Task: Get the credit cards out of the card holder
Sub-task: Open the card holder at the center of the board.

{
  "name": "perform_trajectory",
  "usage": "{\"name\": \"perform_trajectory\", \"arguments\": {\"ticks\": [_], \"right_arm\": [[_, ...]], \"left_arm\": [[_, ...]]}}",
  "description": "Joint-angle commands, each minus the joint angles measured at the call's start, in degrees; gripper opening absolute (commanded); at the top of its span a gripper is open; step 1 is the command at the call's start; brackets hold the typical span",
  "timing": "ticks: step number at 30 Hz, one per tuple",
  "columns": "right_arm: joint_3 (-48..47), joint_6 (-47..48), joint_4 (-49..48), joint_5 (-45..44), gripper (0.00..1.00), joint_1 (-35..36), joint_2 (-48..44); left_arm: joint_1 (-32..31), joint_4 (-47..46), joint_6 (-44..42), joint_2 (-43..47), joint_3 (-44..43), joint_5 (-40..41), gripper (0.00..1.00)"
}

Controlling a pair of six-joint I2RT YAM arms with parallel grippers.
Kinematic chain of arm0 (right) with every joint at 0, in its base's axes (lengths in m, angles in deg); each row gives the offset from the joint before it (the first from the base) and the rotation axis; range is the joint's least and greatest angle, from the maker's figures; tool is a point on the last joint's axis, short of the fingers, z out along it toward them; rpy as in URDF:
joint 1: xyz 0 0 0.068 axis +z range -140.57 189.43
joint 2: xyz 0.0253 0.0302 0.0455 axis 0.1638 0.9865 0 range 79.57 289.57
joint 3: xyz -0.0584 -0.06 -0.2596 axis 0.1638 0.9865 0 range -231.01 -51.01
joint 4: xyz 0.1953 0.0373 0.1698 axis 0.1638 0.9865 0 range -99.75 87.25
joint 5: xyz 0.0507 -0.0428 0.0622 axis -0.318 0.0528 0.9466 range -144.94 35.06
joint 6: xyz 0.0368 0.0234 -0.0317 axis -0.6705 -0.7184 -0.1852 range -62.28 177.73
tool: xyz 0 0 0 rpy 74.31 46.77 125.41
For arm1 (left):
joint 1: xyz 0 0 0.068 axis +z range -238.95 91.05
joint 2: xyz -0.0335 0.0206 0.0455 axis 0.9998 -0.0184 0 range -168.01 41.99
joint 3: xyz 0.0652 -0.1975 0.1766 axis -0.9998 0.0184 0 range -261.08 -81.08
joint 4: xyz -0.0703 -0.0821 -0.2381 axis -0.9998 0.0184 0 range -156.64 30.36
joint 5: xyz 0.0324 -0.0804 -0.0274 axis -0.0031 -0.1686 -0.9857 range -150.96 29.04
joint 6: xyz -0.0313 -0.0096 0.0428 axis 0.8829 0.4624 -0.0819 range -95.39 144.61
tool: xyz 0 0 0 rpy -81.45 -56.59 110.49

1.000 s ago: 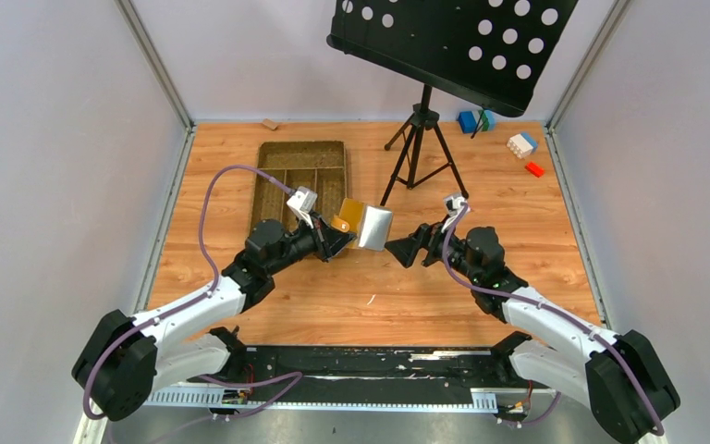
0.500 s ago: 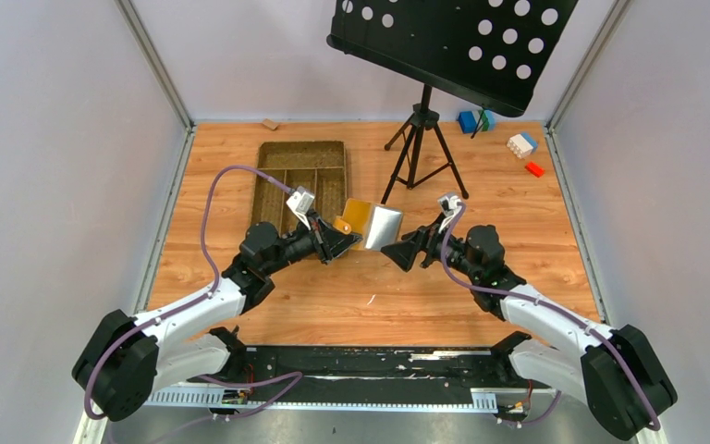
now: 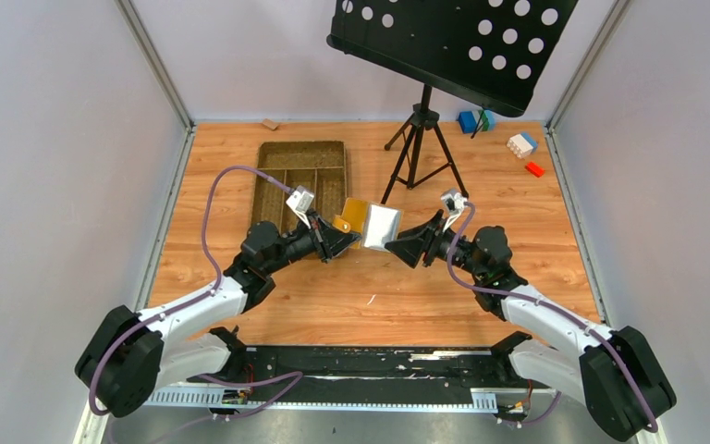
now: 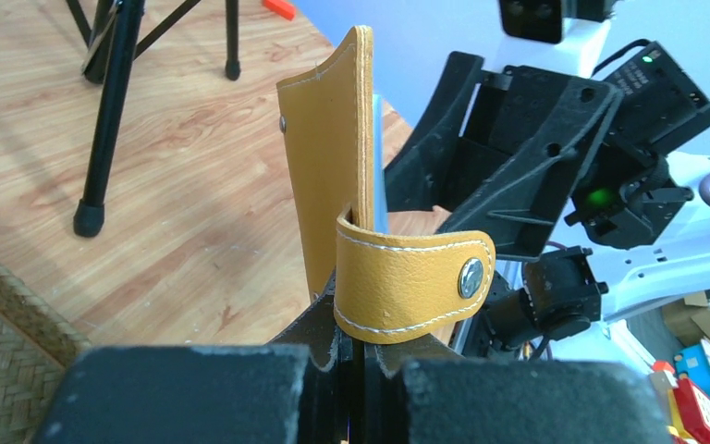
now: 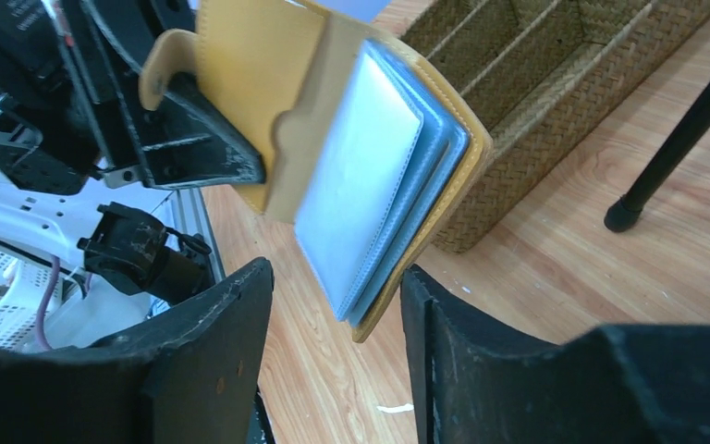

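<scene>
Our right pincer (image 5: 337, 277) stood open-jawed astride the free edge of the card holder (image 5: 370, 176), which our left pincer (image 4: 356, 347) clamped aloft between the arms; next, we judged, it needed to pinch out the credit cards, none showing.

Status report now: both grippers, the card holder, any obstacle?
Left gripper shut on mustard-yellow leather folding card holder, held aloft. Right gripper open, jaws either side of its free edge, not touching. No cards showing. Nothing else between them.
</scene>
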Motion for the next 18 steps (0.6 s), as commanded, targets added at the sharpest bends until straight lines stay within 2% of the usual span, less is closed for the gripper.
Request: {"name": "perform_trajectory", "arguments": {"ticks": [1,5,9,14,18], "right_arm": [[0.3,-1.4,-6.7,3.7,0.50,0.4,-1.4],[0.2,-1.6,-7.7,4.9,0.39,0.4,-1.2],[-0.1,-1.7,-8.0,5.7,0.33,0.3,-0.7],[-0.7,-1.6,-7.6,6.2,0.26,0.4,0.3],[-1.6,-1.4,-6.2,6.2,0.26,0.5,1.2]], "left_arm": [[-0.1,-0.6,-1.1,-0.5,-1.3,0.5,0.00],[-0.1,-0.6,-1.0,-0.9,-1.4,0.5,0.00],[-0.1,-0.8,-0.9,-1.1,-1.4,0.2,0.00],[-0.1,-1.5,-0.6,-1.4,-1.4,-0.4,0.00],[-0.1,-3.0,-0.1,-2.2,-1.4,-1.6,0.00]]}}
